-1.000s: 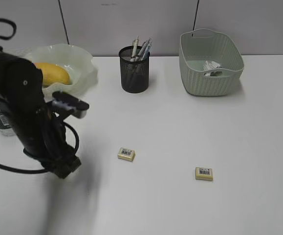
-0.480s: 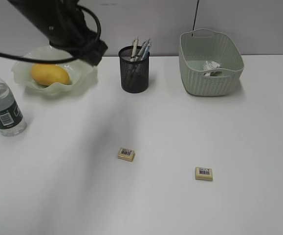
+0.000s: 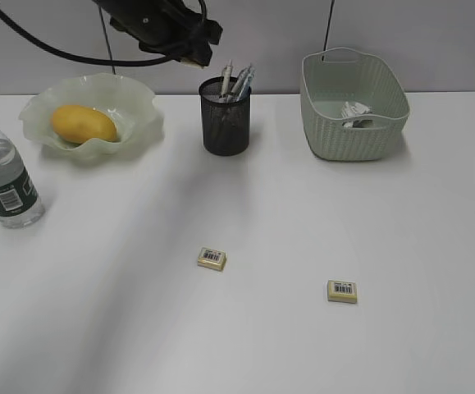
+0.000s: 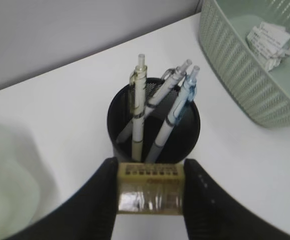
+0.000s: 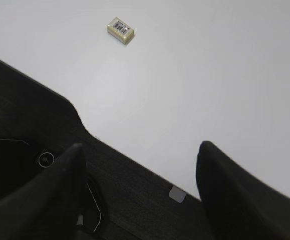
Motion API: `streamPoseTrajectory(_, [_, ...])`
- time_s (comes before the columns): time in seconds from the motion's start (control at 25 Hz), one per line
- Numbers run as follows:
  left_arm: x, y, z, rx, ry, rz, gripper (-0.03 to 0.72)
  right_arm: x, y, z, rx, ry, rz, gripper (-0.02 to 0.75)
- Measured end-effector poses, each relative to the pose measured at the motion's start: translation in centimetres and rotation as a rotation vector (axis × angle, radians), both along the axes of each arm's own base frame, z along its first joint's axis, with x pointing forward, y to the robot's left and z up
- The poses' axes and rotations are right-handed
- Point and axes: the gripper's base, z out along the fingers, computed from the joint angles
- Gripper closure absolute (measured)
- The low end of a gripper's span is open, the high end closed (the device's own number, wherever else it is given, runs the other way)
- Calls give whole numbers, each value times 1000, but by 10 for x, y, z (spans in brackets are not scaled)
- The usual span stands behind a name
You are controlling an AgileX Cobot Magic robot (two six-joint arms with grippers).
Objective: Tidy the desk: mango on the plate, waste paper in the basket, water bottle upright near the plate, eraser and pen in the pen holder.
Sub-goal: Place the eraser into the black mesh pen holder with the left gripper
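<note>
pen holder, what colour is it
Black wire mesh; the pen holder shows best in the left wrist view.

White desk (image 3: 434, 246) with two erasers (image 3: 212, 258)

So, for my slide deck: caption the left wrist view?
Left tool holds an eraser just short of the pen holder with three pens.

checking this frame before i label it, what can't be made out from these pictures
- Print on the waste paper in the basket: too small in both views.
- Barcode text on the two loose erasers: too small.
- Held eraser: its ends are covered by the left gripper fingers; barely seen in the exterior view.
- Pen holder floor: dark, blocked by the pens.
- Right gripper: fingertips cut off by the bottom edge.
- Water bottle: cap clipped at the left edge.
</note>
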Motion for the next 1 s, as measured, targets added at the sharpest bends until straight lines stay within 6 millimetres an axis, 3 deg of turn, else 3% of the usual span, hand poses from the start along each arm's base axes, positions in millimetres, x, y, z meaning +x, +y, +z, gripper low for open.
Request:
streamPoseTrajectory(0.32, [33,-20,-48,-151,-37,64,386,0,0,0,1,0,-3,196])
streamPoseTrajectory(0.6, [44,-28,-58,-202,-150,91,386,1,-1,0,0,-1,-15,196])
streamPoseTrajectory(1.0, [45,-32,-79,-153,-135,73,384,1,-2,0,-3,-4,-24,197])
